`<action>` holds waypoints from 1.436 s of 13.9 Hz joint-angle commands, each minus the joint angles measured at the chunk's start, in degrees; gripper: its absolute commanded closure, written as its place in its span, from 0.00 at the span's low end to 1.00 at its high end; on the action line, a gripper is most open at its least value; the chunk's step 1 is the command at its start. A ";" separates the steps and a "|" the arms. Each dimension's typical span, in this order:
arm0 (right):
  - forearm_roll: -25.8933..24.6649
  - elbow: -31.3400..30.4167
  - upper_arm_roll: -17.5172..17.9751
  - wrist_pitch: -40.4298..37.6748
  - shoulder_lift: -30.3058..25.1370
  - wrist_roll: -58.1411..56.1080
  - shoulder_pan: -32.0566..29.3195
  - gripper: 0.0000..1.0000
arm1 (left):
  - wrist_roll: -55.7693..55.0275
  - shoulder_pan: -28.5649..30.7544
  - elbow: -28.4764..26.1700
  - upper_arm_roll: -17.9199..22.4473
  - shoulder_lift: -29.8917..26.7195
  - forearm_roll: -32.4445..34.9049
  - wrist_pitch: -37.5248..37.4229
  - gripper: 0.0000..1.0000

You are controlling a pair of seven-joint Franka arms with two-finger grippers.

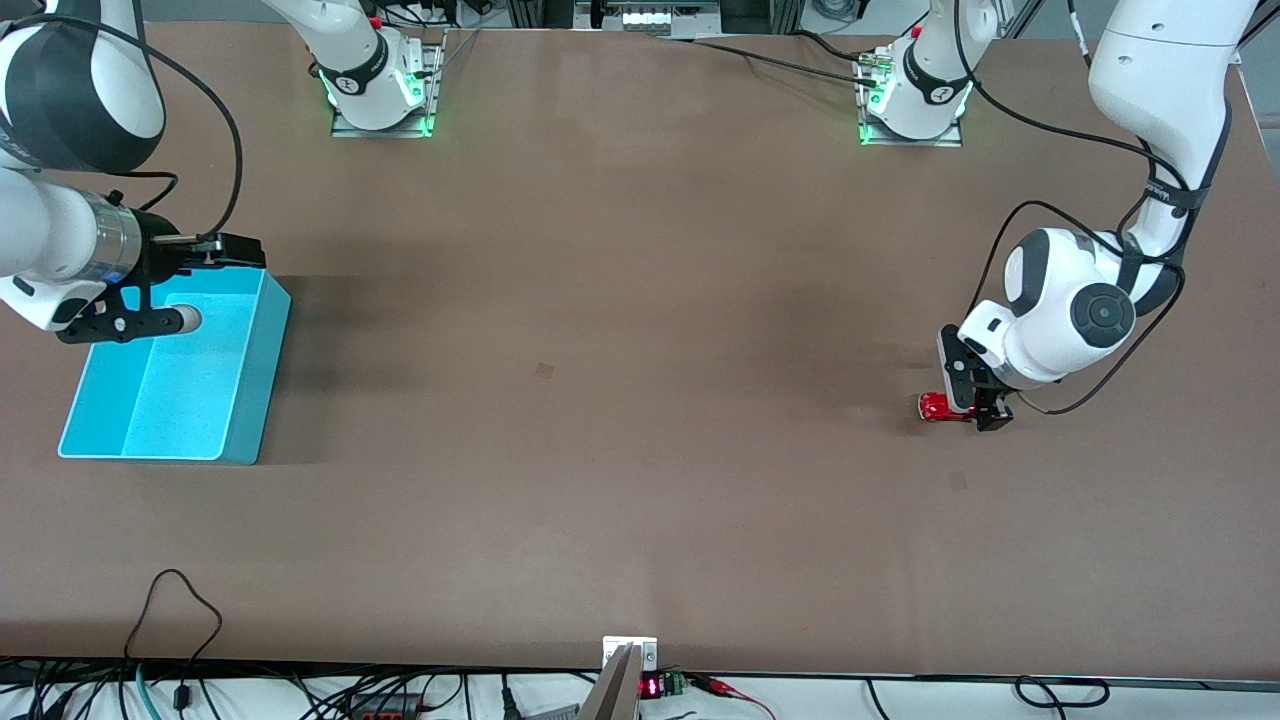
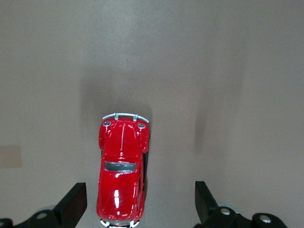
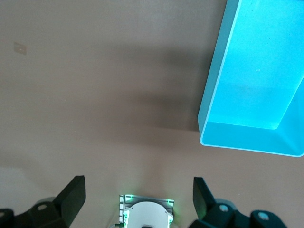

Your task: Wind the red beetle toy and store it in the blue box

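The red beetle toy (image 1: pixel 936 406) sits on the brown table toward the left arm's end. My left gripper (image 1: pixel 985 408) is low over it, open. In the left wrist view the toy (image 2: pixel 121 173) lies between the two dark fingers (image 2: pixel 72 205), closer to one of them, with a gap on each side. The blue box (image 1: pixel 175 372) stands open and empty at the right arm's end of the table. My right gripper (image 1: pixel 215 250) hangs open over the box's rim farthest from the front camera. The right wrist view shows the box (image 3: pixel 251 90) off to one side.
The two arm bases (image 1: pixel 380 90) (image 1: pixel 915 95) stand along the table's edge farthest from the front camera. A small clamp and display (image 1: pixel 640 675) sit at the table's edge nearest the front camera, with cables below it.
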 commanded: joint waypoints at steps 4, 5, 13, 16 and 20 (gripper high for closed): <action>0.83 0.53 -0.03 -0.94 0.17 -0.55 -0.37 0.00 | 1.08 0.88 0.05 -0.74 2.01 4.72 3.36 0.00; 0.83 0.53 -0.12 -0.94 0.17 -0.73 -0.37 0.00 | 1.08 0.97 0.05 -0.74 2.01 4.72 3.36 0.00; 0.92 0.53 -0.03 -0.77 0.26 -0.38 -0.37 0.00 | 1.16 1.85 -0.12 -0.82 2.18 4.63 3.36 0.39; 1.09 0.53 -0.03 -0.68 0.26 -0.38 -0.46 0.00 | 1.16 1.85 -0.12 -0.82 2.09 4.72 3.36 0.47; 3.47 0.53 -0.21 -0.85 0.26 -0.29 -0.64 0.00 | 1.16 1.85 0.05 -0.74 2.18 4.72 3.27 0.53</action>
